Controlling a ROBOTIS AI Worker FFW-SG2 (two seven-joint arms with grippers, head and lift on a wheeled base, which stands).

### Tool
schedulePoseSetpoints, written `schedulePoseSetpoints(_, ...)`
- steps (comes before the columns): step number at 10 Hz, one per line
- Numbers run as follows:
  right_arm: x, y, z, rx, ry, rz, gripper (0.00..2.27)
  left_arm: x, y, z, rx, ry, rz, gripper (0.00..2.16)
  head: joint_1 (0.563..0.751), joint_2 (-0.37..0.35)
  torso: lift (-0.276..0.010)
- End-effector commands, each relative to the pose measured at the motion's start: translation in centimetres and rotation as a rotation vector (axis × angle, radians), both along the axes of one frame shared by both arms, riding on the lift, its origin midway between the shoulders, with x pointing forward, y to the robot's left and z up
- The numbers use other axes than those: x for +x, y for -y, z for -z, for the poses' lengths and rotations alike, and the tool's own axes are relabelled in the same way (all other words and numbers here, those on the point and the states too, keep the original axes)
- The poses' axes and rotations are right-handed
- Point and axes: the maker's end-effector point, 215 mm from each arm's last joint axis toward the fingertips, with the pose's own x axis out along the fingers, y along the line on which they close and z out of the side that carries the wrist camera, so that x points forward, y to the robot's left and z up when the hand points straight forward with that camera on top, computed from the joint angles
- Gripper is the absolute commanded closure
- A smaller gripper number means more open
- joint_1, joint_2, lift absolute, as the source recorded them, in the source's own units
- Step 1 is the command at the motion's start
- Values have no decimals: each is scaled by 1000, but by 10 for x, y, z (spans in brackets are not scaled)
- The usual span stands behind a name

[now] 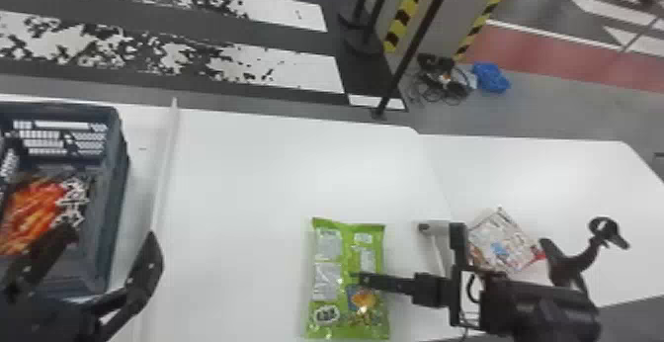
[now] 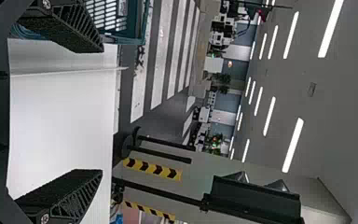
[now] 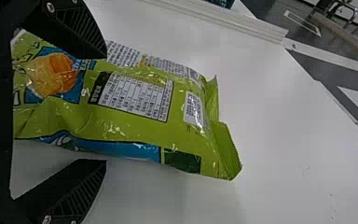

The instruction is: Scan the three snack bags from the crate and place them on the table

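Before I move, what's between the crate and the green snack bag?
The head view shows a raised white strip and one finger of the left gripper, then bare tabletop up to the bag.

One green plastic bag [image 1: 328, 252] lies below the right hand [image 1: 363, 279], one white-and-red bag [image 1: 504, 244] right, one orange-and-black bag [image 1: 37, 207] left: three bags, one blue-grey plastic crate [image 1: 116, 168].

In the head view, the left gripper [image 1: 111, 237] is at eight o'clock; the right gripper [image 1: 356, 278] points toward nine; both gape.
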Motion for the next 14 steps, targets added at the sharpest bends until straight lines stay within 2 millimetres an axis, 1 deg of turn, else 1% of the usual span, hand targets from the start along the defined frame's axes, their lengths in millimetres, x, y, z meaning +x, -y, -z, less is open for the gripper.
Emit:
schedulePoseSetpoints(1,11,-8,2,-6,50,-38,313,0,-1,2,1,-3,0,73,695,-317,-37)
schedulePoseSetpoints(2,10,-11,6,-24,55,-58,1531,0,-1,2,2,-4,-2,73,695,-302,-37)
schedulePoseSetpoints(3,13,-10,4,-30,85,-69,2192,0,-1,2,2,-4,-2,73,695,-296,-37)
schedulePoseSetpoints(6,10,-1,-4,0,110,-28,2229,-1,0,5,0,-10,0,73,695,-297,-37)
schedulePoseSetpoints(7,9,1,-15,11,122,-17,2229,-1,0,5,0,-10,0,73,695,-302,-37)
schedulePoseSetpoints(8,8,1,-30,41,119,0,2229,-2,0,6,0,-10,0,73,695,-309,-37)
schedulePoseSetpoints(9,9,5,-54,80,131,29,2226,-1,0,7,0,-12,-1,73,695,-312,-37)
schedulePoseSetpoints(10,13,18,-85,140,148,81,2226,-1,0,9,0,-15,-2,73,695,-316,-37)
schedulePoseSetpoints(11,23,44,-112,202,155,173,2226,0,0,12,1,-18,-4,73,695,-320,-37)
schedulePoseSetpoints(12,43,84,-130,216,171,280,2229,2,1,14,2,-19,-5,73,695,-341,-37)
schedulePoseSetpoints(13,64,129,-139,233,180,397,2226,4,2,16,3,-22,-3,73,695,-350,-37)
schedulePoseSetpoints(14,79,177,-129,229,147,551,2229,4,2,20,5,-28,-2,73,695,-350,-37)
